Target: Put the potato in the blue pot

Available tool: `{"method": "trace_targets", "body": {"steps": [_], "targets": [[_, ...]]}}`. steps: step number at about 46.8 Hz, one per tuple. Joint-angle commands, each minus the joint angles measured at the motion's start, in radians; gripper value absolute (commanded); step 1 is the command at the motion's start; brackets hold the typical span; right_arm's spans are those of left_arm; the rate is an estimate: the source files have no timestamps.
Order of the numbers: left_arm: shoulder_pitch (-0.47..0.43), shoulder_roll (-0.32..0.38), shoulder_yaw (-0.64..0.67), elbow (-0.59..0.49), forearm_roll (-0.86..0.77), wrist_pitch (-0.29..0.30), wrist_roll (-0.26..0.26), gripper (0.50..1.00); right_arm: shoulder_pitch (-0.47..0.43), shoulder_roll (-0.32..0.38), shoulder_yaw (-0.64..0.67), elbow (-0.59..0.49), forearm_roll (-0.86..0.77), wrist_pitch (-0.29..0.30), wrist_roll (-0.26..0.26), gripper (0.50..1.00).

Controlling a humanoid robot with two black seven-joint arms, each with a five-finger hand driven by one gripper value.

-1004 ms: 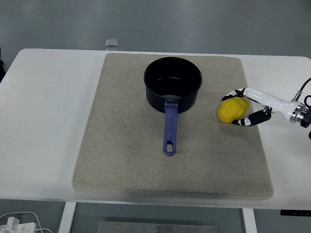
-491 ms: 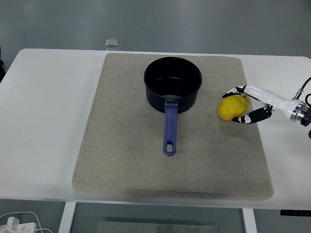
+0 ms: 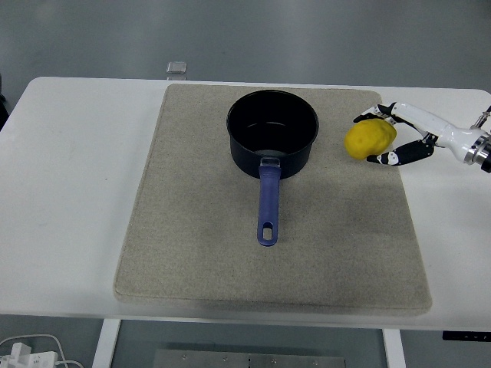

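Note:
A yellow potato (image 3: 369, 139) hangs a little above the beige mat, to the right of the pot, held in my right hand (image 3: 381, 139). White and black fingers (image 3: 399, 156) curl around it from above and below. The blue pot (image 3: 272, 132) stands upright at the mat's far middle, dark and hollow inside, its blue handle (image 3: 268, 202) pointing toward the near edge. The potato is about a hand's width from the pot's right rim. My left arm does not show.
A beige mat (image 3: 199, 230) covers most of the white table (image 3: 69, 192). A small grey block (image 3: 177, 68) sits at the table's far edge. White cables lie on the floor at the bottom left.
My right hand has lifted the potato off the mat and carried it up and away from the near edge, staying right of the pot. The pot has not moved.

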Motion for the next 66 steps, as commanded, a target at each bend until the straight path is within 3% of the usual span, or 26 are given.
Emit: {"method": "trace_targets", "body": {"steps": [1, 11, 31, 40, 48, 66], "targets": [[0.000, 0.000, 0.000, 0.000, 0.000, 0.000, 0.000, 0.992, 0.033, 0.009, 0.000, 0.003, 0.070, 0.025, 0.000, 0.500], [0.000, 0.000, 0.000, 0.002, 0.000, 0.000, 0.000, 0.994, 0.100, 0.028, -0.007, 0.010, 0.110, 0.045, 0.000, 0.500], [-0.002, 0.000, 0.000, 0.000, 0.000, 0.000, 0.000, 0.992, 0.143, 0.258, -0.015, -0.014, 0.109, 0.011, 0.000, 0.500], [-0.002, 0.000, 0.000, -0.001, 0.000, 0.000, 0.000, 0.992, 0.162, 0.374, -0.027, -0.146, 0.106, -0.013, 0.000, 0.500], [-0.002, 0.000, 0.000, -0.001, 0.000, 0.000, 0.000, 0.994, 0.174, 0.493, -0.032, -0.280, 0.093, -0.087, 0.000, 0.500], [-0.002, 0.000, 0.000, 0.000, 0.000, 0.000, 0.000, 0.994, 0.163, 0.578, -0.104, -0.404, 0.095, -0.176, 0.000, 0.500]]}}
